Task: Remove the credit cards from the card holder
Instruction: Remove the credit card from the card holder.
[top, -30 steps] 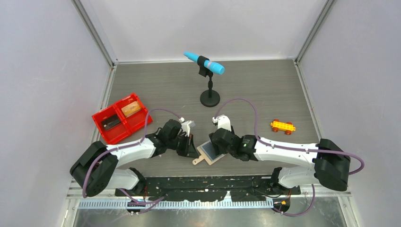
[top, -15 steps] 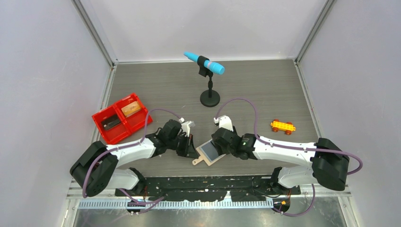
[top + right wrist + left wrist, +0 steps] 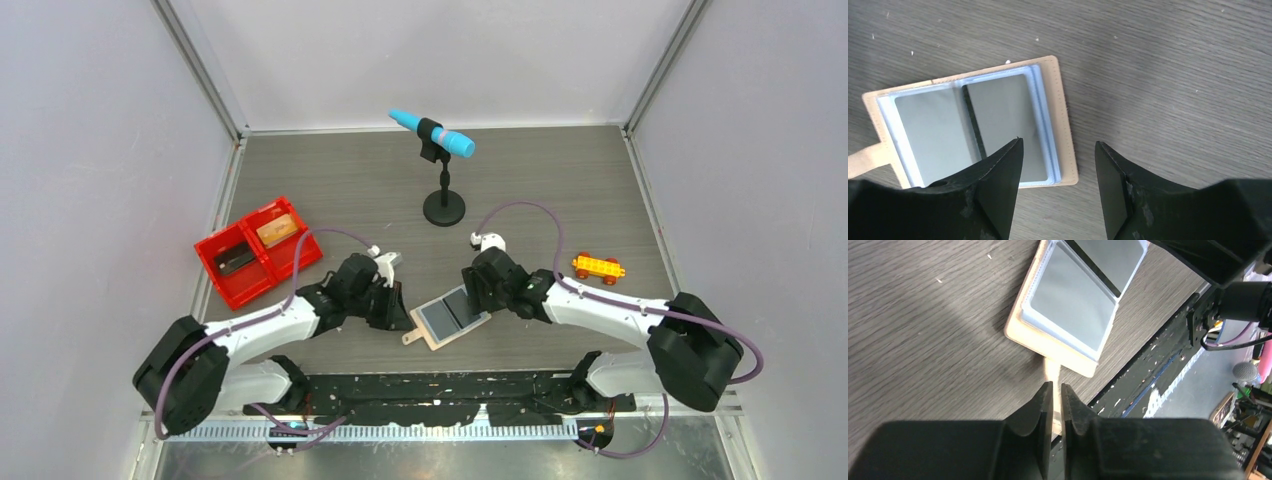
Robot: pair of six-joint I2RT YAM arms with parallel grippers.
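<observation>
Grey wood tabletop (image 3: 1173, 60), left tool (image 3: 1055, 386) pinching tab (image 3: 1051, 371) of card holder (image 3: 1068, 300), right tool (image 3: 1058, 142) spread above it.

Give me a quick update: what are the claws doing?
Left claw shut on card holder, by its tab. Right claw open over it. Sleeves look empty. Nothing in the way.

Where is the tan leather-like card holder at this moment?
In the top view, the tan card holder lies open near the front edge of the grey table, between the left gripper and the right gripper.
</observation>
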